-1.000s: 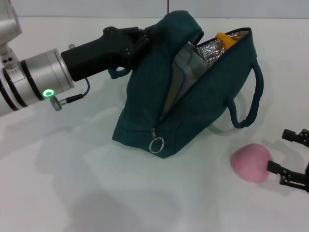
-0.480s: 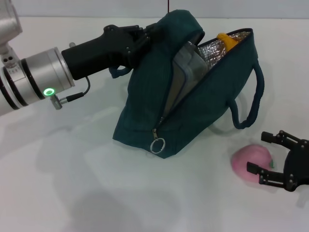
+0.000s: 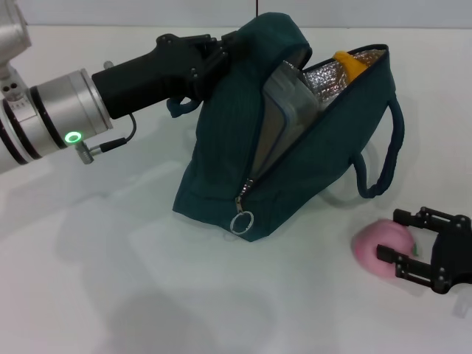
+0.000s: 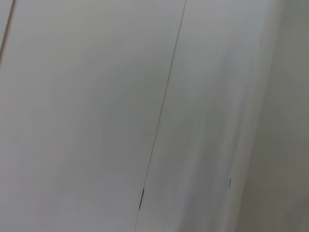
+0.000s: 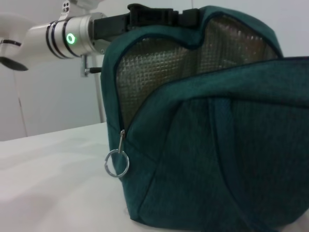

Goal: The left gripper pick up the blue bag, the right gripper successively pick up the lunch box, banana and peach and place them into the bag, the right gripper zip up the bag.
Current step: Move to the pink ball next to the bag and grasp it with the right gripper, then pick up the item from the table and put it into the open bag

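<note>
The blue bag (image 3: 295, 166) stands tilted on the white table with its mouth unzipped and the silver lining showing. My left gripper (image 3: 214, 59) is shut on the bag's upper edge and holds it up. Inside, the clear lunch box (image 3: 289, 103) leans against the lining, and the end of the banana (image 3: 346, 63) pokes out at the far end. The pink peach (image 3: 380, 247) lies on the table to the right of the bag. My right gripper (image 3: 389, 234) is open, with one finger on each side of the peach. The right wrist view shows the bag (image 5: 217, 145) close up, with my left gripper (image 5: 159, 14) on its top.
The zipper's metal ring pull (image 3: 241, 221) hangs at the bag's near end, also seen as a ring pull (image 5: 117, 163) from the right wrist. A loop handle (image 3: 387, 155) droops on the bag's right side. The left wrist view holds only a plain grey surface.
My right gripper has come in from the right edge toward the peach, and its open fingers now straddle it. The bag and my left arm have barely moved.
</note>
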You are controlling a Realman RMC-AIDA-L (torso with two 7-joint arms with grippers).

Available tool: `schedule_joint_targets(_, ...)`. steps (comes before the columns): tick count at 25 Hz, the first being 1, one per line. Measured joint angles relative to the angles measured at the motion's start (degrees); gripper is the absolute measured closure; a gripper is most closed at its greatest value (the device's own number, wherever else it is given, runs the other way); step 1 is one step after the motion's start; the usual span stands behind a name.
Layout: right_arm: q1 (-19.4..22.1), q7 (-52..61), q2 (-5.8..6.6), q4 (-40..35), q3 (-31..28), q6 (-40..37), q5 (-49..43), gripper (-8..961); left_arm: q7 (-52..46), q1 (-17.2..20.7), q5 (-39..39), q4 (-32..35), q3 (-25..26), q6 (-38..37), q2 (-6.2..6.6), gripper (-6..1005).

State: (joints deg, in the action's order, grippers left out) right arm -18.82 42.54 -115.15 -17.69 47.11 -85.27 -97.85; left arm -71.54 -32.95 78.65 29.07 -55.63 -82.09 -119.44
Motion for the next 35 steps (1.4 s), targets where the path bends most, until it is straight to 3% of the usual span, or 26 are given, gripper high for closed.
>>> schedule_joint_targets(1, -0.15, 0.13, 0.01, -0.02, 0.16, 0.1, -0.08, 287, 0.0, -0.02, 0.0, 0.05, 0.0, 0.0, 0.0, 952)
schedule_joint_targets(7, -0.54, 0.47, 0.02, -0.01, 0.45, 0.53, -0.15, 436, 0.0, -0.02, 0.0, 0.16, 0.0, 0.0, -0.04, 952)
schedule_joint_targets(13, -0.37, 0.49, 0.11, -0.08, 0.44, -0.64, -0.13, 677, 0.0, 0.0, 0.0, 0.2, 0.0, 0.0, -0.04, 952)
schedule_joint_targets(21, -0.02, -0.31, 0.29, -1.84, -0.25, -13.97, 2.15, 740, 0.08, -0.01, 0.01, 0.2, 0.0, 0.0, 0.0, 952)
schedule_joint_targets(25, -0.87, -1.44, -0.02, -1.59, 0.07, -19.31, 12.45, 770, 1.12, -0.01, 0.01, -0.03, 0.0, 0.0, -0.03, 953)
schedule_joint_targets(29, -5.42, 2.32, -0.35, -0.18, 1.19, -20.28, 22.0, 797, 1.39, -0.09, 0.01, -0.11, 0.0, 0.0, -0.08, 953)
schedule_joint_targets(35, -15.39, 14.57, -0.18, -1.45, 5.15, -13.87, 22.21, 835, 1.49, -0.1, 0.01, -0.2, 0.0, 0.0, -0.09, 953)
